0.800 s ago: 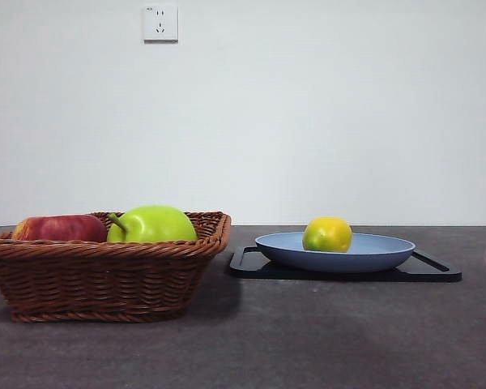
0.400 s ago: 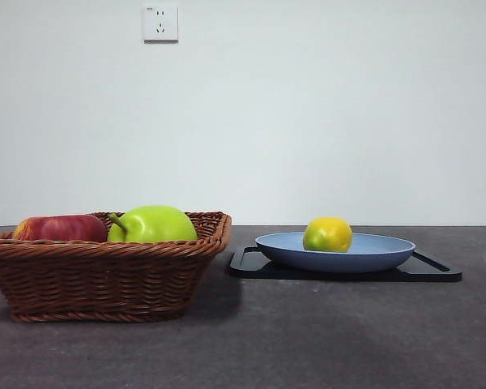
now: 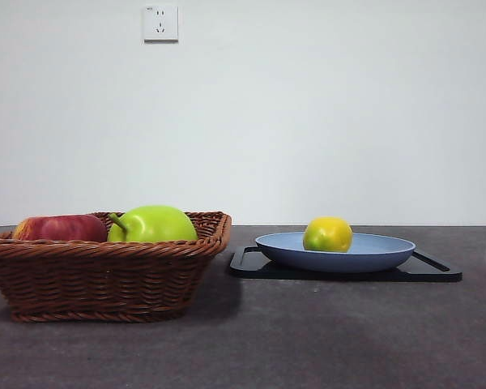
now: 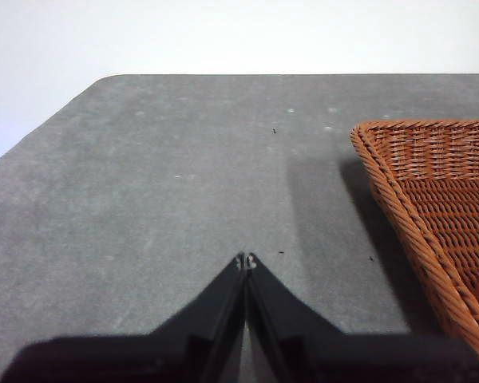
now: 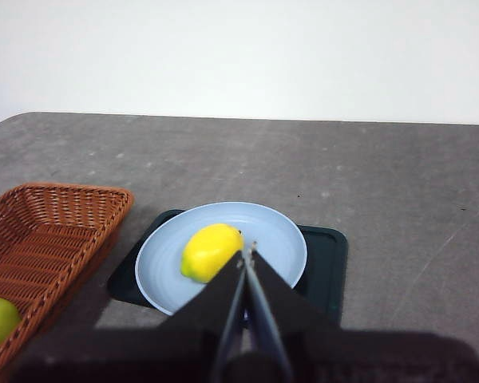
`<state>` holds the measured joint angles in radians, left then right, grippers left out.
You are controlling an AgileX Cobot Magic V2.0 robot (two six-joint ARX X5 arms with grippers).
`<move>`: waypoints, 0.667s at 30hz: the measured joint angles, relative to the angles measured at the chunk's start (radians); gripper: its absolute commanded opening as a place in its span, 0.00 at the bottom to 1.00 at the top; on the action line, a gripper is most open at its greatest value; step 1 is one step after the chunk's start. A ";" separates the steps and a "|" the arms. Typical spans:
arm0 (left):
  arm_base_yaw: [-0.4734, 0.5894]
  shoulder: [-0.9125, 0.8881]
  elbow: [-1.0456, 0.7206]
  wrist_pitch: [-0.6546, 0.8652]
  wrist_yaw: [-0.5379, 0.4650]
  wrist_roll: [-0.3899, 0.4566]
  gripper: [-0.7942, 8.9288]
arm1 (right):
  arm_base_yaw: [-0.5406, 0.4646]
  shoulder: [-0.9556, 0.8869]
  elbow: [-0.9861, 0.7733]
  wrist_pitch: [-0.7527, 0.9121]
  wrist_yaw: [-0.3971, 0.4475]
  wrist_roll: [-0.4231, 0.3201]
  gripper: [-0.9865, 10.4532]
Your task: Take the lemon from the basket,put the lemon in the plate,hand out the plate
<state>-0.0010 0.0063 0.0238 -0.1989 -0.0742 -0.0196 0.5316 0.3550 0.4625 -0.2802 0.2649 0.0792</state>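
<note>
I see no change from earlier front frames: lemon [image 3: 327, 234] sits in plate [image 3: 335, 252], plate on black tray [image 3: 437, 273], basket [image 3: 105, 274] beside tray with green apple [image 3: 152, 224] and red apple [image 3: 59, 228] inside. My left gripper [image 4: 247, 261]: jaws pressed together, holding nothing, above bare table [image 4: 160, 199] near basket corner. My right gripper [image 5: 247, 250]: jaws closed, empty, raised above plate, touching nothing. Wall socket [image 3: 160, 23] carries no legible writing.

Brown woven wicker basket [image 3: 105, 275], matte smooth light-blue plate [image 3: 364, 253], glossy black tray [image 3: 437, 271], rough grey tabletop [image 3: 308, 340]
</note>
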 measured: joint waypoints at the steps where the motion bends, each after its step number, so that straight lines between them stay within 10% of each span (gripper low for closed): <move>1: 0.000 0.000 0.000 0.000 0.000 0.000 0.09 | 0.000 0.000 0.000 0.000 0.000 0.000 0.09; 20: 0.000 0.000 0.000 0.000 0.000 0.000 0.09 | 0.000 0.000 0.000 -0.002 0.001 -0.041 0.09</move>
<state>-0.0010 0.0063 0.0238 -0.1989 -0.0738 -0.0196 0.5316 0.3550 0.4625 -0.2821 0.2657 0.0383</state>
